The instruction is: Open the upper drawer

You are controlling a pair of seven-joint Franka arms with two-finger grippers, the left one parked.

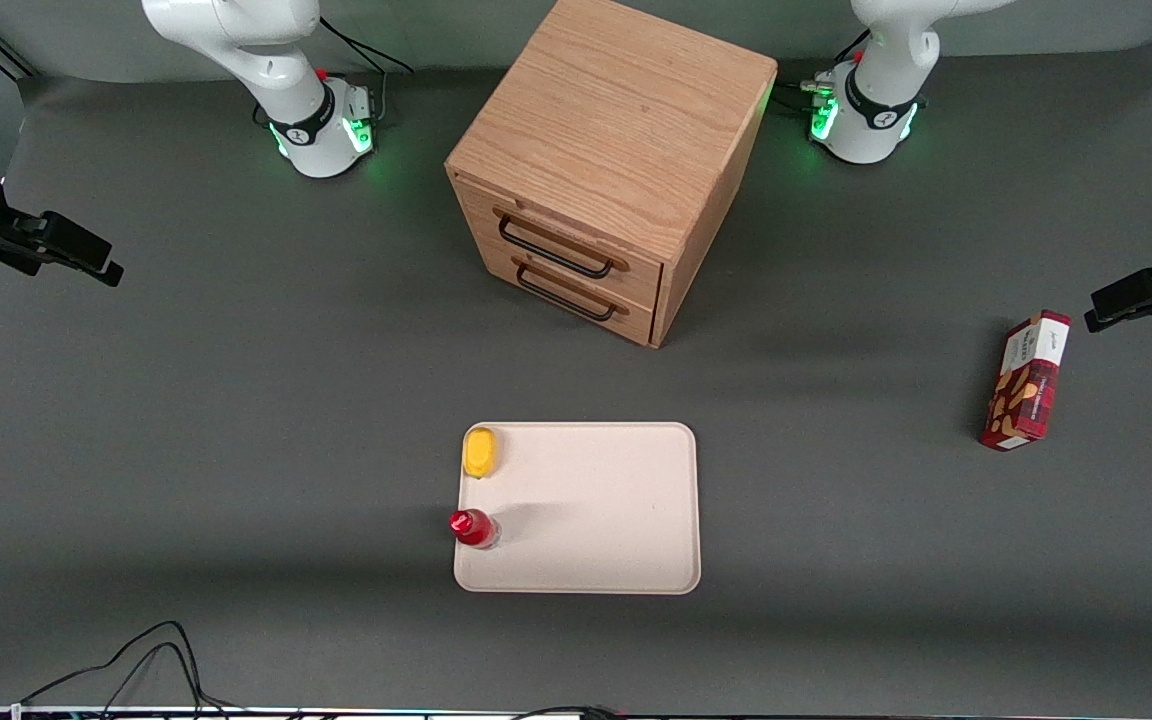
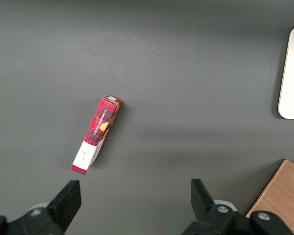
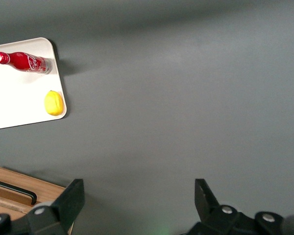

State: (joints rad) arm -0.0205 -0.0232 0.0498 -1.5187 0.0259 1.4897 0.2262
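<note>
The light oak cabinet point(image 1: 616, 130) stands at the back middle of the table, its front turned toward the working arm's end. The upper drawer point(image 1: 576, 240) is closed, with its long black wire handle point(image 1: 556, 250) across the front. The matching lower drawer point(image 1: 576, 300) is closed beneath it. My right gripper point(image 3: 138, 196) is open and empty, high above bare grey table, beside the cabinet front. A corner of the cabinet point(image 3: 14, 198) with one black handle point(image 3: 12, 188) shows in the right wrist view; I cannot tell which drawer it belongs to. The gripper is at the left edge of the front view.
A cream tray point(image 1: 596, 500) lies nearer the front camera than the cabinet, holding a yellow lemon point(image 1: 480, 452) and a red bottle point(image 1: 473, 527). A red box point(image 1: 1028, 380) lies toward the parked arm's end. Grippers hang at both table ends.
</note>
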